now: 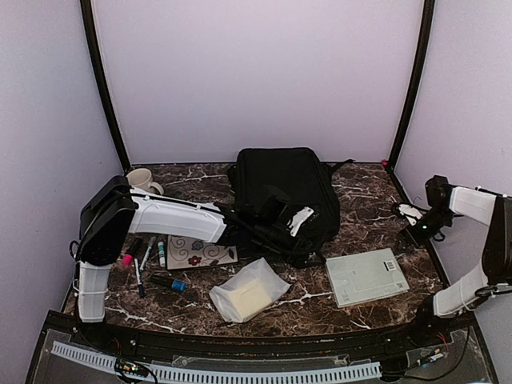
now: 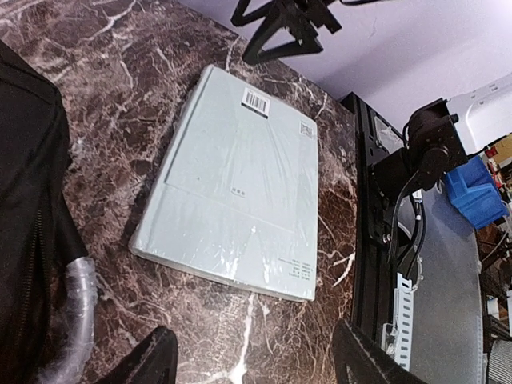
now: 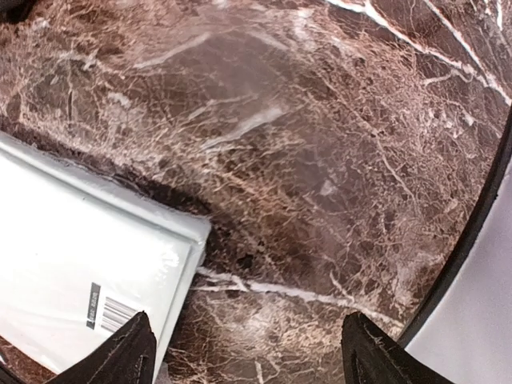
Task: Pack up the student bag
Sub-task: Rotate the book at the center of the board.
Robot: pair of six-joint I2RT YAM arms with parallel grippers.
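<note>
The student bag (image 1: 284, 196), a big black backpack, lies flat at the back middle of the marble table; its edge (image 2: 28, 200) fills the left of the left wrist view. My left arm (image 1: 176, 218) reaches across to the bag's near edge. The left gripper (image 2: 256, 364) is open over bare marble with nothing between its fingers, facing a pale shrink-wrapped book (image 2: 240, 184). My right gripper (image 3: 248, 352) is open too, hovering just past that book's far right corner (image 3: 80, 264), near the table's right edge (image 1: 420, 226).
The book (image 1: 366, 276) lies right of the bag. A clear plastic pouch (image 1: 248, 290) sits front centre. A flowered notebook (image 1: 200, 252), several markers (image 1: 148, 256) and a blue-capped pen (image 1: 168, 282) lie left. A mug (image 1: 142, 180) stands back left.
</note>
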